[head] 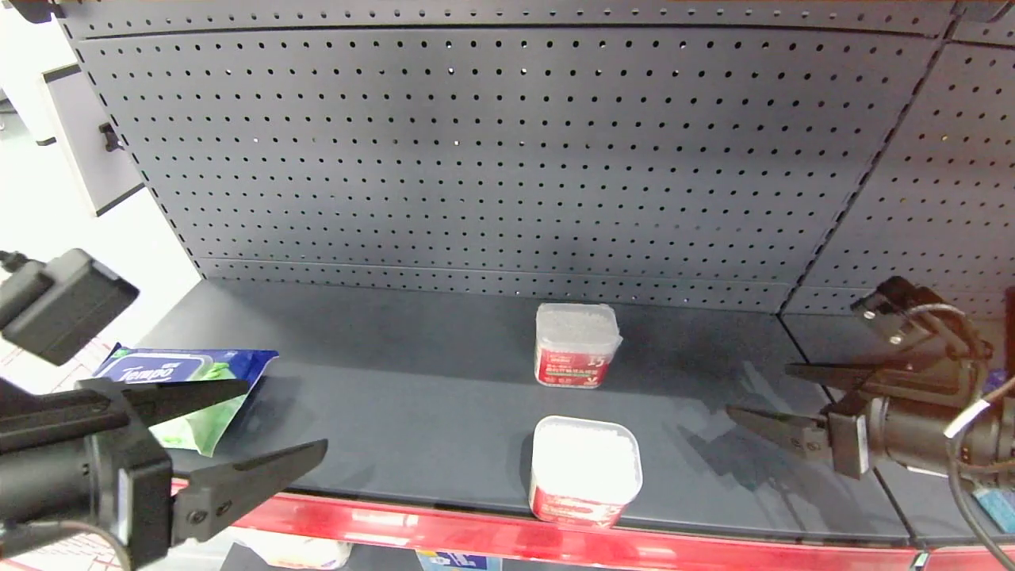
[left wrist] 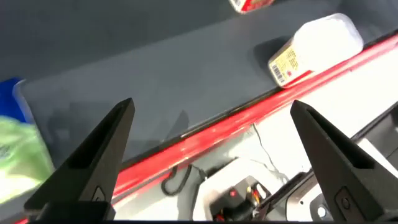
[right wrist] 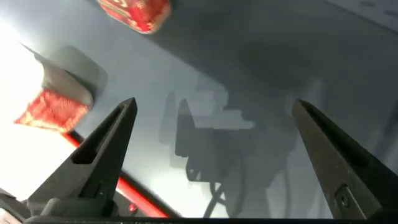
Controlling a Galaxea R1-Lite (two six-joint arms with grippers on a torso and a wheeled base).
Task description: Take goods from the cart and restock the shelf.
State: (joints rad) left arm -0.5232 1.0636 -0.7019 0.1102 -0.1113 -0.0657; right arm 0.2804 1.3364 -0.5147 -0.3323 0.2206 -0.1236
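Two white tubs with red labels stand on the dark shelf [head: 412,396]: one tub [head: 585,469] at the front edge, the other tub [head: 576,343] farther back. A blue and green wipes pack [head: 190,388] lies at the shelf's left end. My left gripper [head: 285,420] hangs open over the shelf's front left edge, right of the pack, holding nothing. In the left wrist view the front tub [left wrist: 316,48] and the pack [left wrist: 22,155] flank the open left gripper [left wrist: 211,106]. My right gripper [head: 757,392] is open above the shelf's right part, right of both tubs, with front tub [right wrist: 59,93] and back tub [right wrist: 134,12] beyond it.
A grey pegboard wall [head: 507,159] backs the shelf. A red strip [head: 476,531] runs along the shelf's front edge. A divider post [head: 864,174] splits off another shelf bay at the right. Bare shelf lies between the pack and the tubs.
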